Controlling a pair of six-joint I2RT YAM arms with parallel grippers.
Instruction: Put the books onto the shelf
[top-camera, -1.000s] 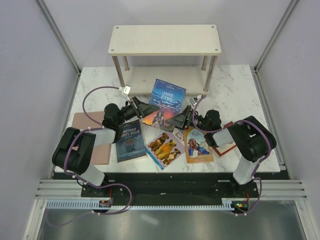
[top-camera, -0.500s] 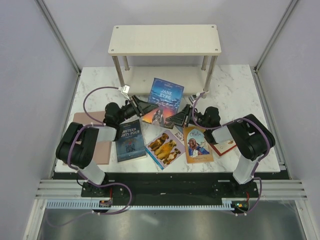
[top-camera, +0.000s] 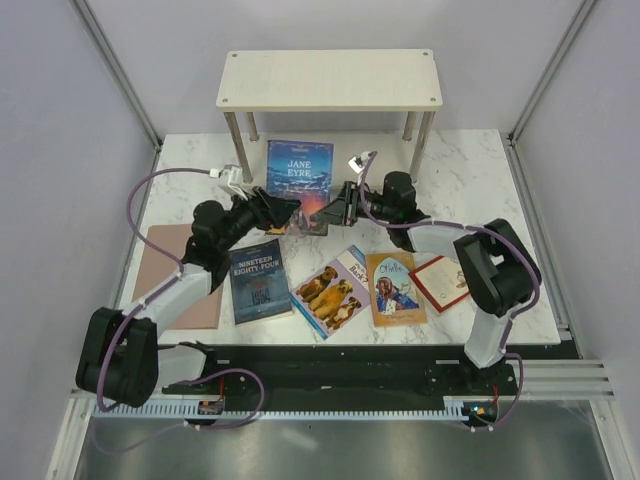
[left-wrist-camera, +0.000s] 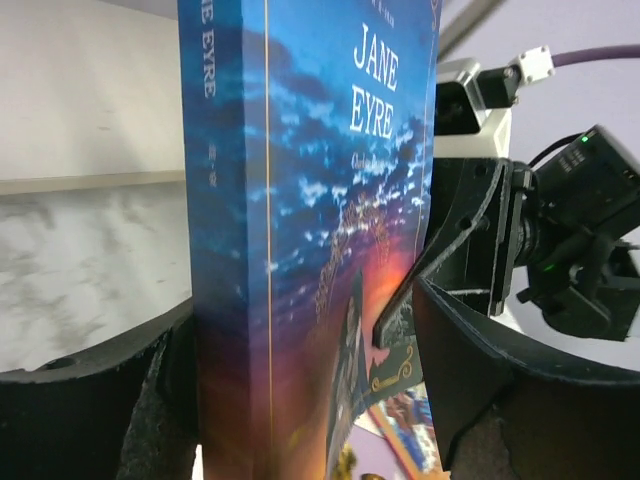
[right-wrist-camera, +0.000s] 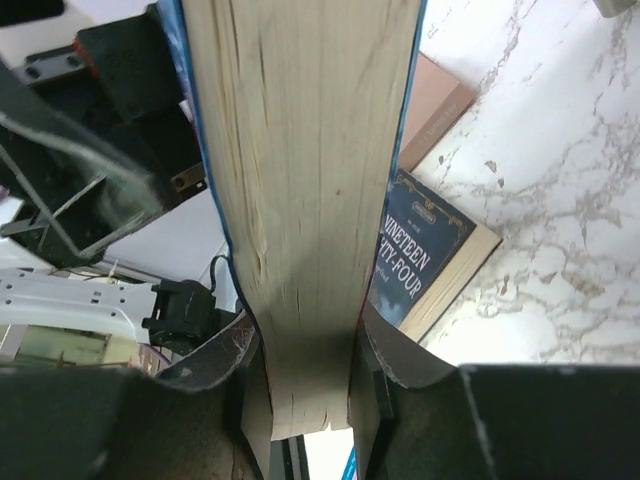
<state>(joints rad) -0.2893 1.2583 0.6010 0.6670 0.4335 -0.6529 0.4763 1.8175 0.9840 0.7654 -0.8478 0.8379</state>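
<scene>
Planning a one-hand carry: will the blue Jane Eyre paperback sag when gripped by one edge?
Probably stiff: the blue Jane Eyre paperback stands unbent in the right hand. Its thick page block suggests some weight.

The cream-white shelf's lower board (top-camera: 385, 148) is partly hidden by the blue "Jane Eyre" paperback (top-camera: 300, 180), itself cropped in both wrist views.

We saw a white marble-patterned table (top-camera: 480, 170) with grey veins, closed in by plain pale grey walls (top-camera: 60, 200) at the left, back and right. Silver metal struts (top-camera: 115, 70) ran up the back corners. A flat pinkish-brown book (top-camera: 163, 248) lay by the table's left edge. Silver rails (top-camera: 580, 380) crossed the near side.
</scene>
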